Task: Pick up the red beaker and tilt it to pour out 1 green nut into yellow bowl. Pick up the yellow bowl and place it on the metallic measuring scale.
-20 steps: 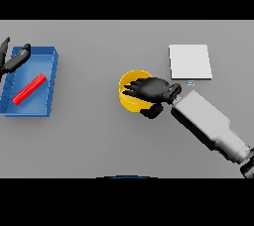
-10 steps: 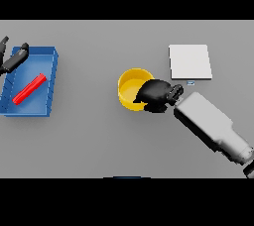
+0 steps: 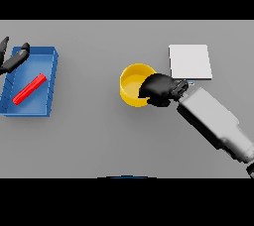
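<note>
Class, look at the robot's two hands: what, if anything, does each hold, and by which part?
The right hand grips the yellow bowl by its right rim. The left hand holds nothing.

Lighting: even, diffuse, moderately bright across the grey table (image 3: 99,141); no distinct source direction can be told.
Shadows: faint and soft; slight darkening just under the fingers of the right hand (image 3: 158,90), where they meet the rim of the yellow bowl (image 3: 130,88). Blue tray (image 3: 51,79) walls show darker inner faces beside the left hand (image 3: 13,60).
Glare: no hard highlights; white scale plate (image 3: 190,61), beyond the right fingers, reads flat and pale.
Focus: uniformly soft; edges of dark fingers blur together.
Distortion: none apparent at the edges.
</note>
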`<state>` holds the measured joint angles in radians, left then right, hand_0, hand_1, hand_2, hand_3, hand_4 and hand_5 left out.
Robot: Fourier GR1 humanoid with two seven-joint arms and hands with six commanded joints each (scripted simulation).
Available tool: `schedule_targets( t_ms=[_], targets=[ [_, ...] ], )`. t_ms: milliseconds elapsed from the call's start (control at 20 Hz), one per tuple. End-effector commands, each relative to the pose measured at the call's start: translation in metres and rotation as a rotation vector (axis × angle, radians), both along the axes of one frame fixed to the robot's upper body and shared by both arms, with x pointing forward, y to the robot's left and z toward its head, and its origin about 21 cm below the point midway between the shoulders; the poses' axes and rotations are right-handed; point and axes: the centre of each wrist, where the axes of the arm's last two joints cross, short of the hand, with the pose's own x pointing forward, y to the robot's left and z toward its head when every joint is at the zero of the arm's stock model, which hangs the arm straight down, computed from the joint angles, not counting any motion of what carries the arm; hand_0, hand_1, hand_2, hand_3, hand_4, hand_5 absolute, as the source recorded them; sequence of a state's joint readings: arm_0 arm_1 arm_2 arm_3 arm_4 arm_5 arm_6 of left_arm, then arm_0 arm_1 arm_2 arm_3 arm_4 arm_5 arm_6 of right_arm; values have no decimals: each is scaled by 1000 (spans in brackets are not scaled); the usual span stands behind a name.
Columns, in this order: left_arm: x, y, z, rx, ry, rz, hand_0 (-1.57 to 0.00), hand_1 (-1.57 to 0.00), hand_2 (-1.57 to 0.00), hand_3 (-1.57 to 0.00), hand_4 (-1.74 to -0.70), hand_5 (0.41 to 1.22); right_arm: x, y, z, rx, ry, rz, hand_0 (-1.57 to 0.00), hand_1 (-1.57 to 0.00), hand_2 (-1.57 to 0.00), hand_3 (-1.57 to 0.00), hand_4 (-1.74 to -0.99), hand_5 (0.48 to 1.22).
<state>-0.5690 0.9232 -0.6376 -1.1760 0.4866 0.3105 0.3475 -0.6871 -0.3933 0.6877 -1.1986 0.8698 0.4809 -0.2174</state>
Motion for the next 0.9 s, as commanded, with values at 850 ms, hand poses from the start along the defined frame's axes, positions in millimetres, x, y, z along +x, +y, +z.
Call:
schedule_targets(
  t_ms=[850],
  targets=[
    [-6,-1,4,8,-4,3,1,1,1,1,-730,719,14,-54,66,55,-189,-217,-1568,-1570,-1537,-1153,-1741,1221]
  ],
)
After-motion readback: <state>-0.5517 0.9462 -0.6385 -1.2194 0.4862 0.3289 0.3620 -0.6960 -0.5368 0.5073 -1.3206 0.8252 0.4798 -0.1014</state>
